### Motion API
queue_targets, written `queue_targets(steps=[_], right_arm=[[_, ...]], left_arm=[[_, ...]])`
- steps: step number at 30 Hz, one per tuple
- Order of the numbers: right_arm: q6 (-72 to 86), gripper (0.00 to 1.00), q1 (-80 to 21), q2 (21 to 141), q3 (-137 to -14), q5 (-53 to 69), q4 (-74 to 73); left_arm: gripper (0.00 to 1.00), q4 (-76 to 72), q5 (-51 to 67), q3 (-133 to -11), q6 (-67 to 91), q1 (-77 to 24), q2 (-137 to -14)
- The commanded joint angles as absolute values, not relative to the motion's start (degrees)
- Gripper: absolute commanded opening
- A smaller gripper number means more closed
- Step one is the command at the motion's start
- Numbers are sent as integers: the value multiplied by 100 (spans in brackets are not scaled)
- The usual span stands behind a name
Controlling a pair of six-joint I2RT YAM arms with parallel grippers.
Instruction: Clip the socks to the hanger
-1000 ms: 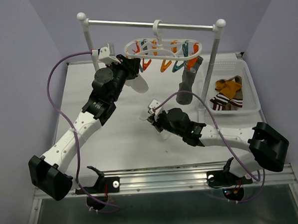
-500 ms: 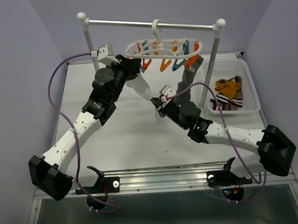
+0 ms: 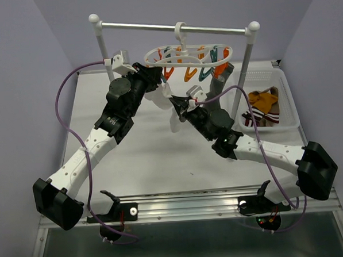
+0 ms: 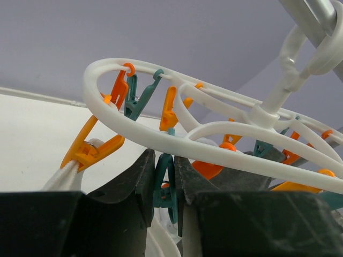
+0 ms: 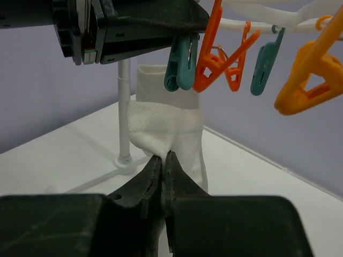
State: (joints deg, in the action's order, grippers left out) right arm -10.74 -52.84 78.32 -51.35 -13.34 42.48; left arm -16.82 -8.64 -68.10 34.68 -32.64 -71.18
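The top camera looks down from high behind the near edge, taking in the whole table (image 3: pixel 144 164) and hanger (image 3: pixel 185 54). The left wrist camera looks about level over the left claw (image 4: pixel 164 160), close beside the hanger. The right wrist camera looks level along the right claw (image 5: pixel 162 158). All three share the hanger's clips (image 5: pixel 182 59).

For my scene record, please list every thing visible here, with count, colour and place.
hanger: one, white, on rail
clips: many, orange and teal, under hanger
clipped sock: one, white, hanger's left end
held sock: one, white, in right pincer
grey sock: one, grey, hanger's right end
basket: one, white, table's right
basket socks: several, mustard and striped, inside
rail stand: one, white and metal, table's back
table: one, white, underneath everything
left pincer: one, black, closed on teal clip
right pincer: one, black, closed on held sock
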Motion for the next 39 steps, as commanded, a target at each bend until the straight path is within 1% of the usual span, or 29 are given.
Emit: queue_targets(steps=[1, 6, 11, 24, 39], right_arm=[[-1125, 1, -5247, 7980, -5554, -1433, 4808], [-1142, 1, -5247, 8174, -5678, -1389, 4956], [-1283, 1, -5247, 8314, -5748, -1591, 5115], [-1450, 1, -5247, 8235, -5687, -1591, 5229], [-1652, 1, -5247, 8473, -6038, -1521, 5309]], left_arm=[[0, -1863, -1002, -6926, 3577, -3270, -6917], [0, -1854, -976, -6926, 3560, -3278, -6891], [0, -1811, -949, -6961, 3542, -3270, -6899], [0, -1705, -1019, -7119, 3428, -3270, -7049], [0, -1714, -1046, -7198, 3331, -3278, -7137]])
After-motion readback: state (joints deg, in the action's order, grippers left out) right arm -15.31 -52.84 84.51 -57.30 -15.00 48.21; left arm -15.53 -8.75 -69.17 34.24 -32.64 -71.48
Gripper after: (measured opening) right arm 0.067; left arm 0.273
